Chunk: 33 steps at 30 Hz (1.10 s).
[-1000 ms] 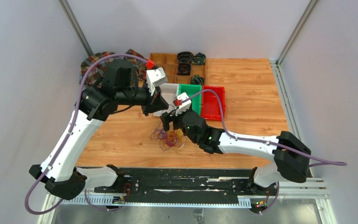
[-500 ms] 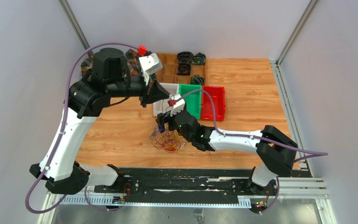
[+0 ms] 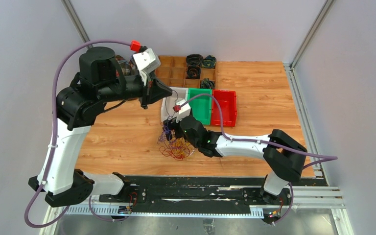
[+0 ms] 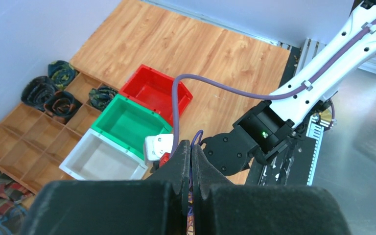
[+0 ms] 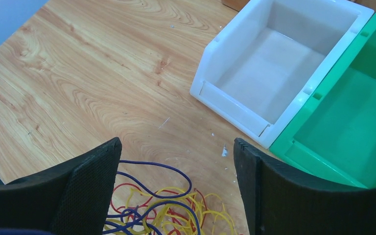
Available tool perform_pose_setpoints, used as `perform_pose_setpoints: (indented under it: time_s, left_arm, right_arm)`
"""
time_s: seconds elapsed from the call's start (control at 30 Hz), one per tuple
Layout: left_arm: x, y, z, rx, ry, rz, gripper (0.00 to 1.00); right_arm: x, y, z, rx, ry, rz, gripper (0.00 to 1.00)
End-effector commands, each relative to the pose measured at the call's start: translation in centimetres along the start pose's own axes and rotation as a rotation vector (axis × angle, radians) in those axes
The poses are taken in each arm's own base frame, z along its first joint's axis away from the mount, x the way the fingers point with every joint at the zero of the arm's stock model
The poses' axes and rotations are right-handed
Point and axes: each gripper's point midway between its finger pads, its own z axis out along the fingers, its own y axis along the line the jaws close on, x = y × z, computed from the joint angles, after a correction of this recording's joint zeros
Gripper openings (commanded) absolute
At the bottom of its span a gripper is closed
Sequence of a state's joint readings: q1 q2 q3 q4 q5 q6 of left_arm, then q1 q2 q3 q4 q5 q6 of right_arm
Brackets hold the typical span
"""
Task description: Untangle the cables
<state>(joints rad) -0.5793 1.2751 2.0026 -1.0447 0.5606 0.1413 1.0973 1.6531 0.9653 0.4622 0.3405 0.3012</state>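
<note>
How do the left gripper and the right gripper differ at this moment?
The left gripper is shut, pinching a purple strand; the right gripper is open and holds nothing. The left gripper is high above the table; the right gripper hangs low over the cables. Both have black fingers.

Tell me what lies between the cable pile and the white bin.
Only bare wooden tabletop separates the cables from the white bin; the right wrist view shows it.
</note>
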Motion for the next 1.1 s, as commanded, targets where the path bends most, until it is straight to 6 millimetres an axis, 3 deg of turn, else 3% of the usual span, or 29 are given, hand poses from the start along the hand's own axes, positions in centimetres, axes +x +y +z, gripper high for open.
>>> perform_pose_setpoints:
  time_s: [0.0, 0.2, 0.37, 0.7, 0.83, 0.93, 1.07]
  left_arm:
    - [-2.2, -0.5, -1.7, -0.032, -0.065, 0.022, 0.00]
    - [-5.1, -0.7, -4.1, -0.090, -0.151, 0.063, 0.00]
    - [-8.2, 0.1, -6.5, -0.195, -0.238, 0.123, 0.00]
    - [-12.5, 2.4, -10.6, -0.415, -0.350, 0.247, 0.00]
    - [-11.2, 2.9, -9.7, -0.413, -0.309, 0.233, 0.00]
    - [-9.8, 3.2, -8.6, -0.402, -0.264, 0.215, 0.00]
    - [-8.4, 3.0, -7.3, -0.351, -0.224, 0.212, 0.00]
  right_arm:
    - [-0.1, -0.7, -0.2, 0.020, 0.002, 0.020, 0.83]
    - [1.5, -2.6, -2.4, 0.060, 0.015, 0.022, 0.82]
    - [3.4, -4.7, -4.5, 0.107, 0.032, 0.018, 0.79]
    - [6.3, -9.2, -8.9, 0.237, 0.031, 0.033, 0.78]
    - [5.1, -10.1, -10.3, 0.258, -0.010, 0.029, 0.78]
    - [2.4, -10.1, -11.5, 0.252, -0.066, 0.017, 0.79]
    - [-1.7, -9.1, -12.8, 0.194, -0.149, 0.007, 0.88]
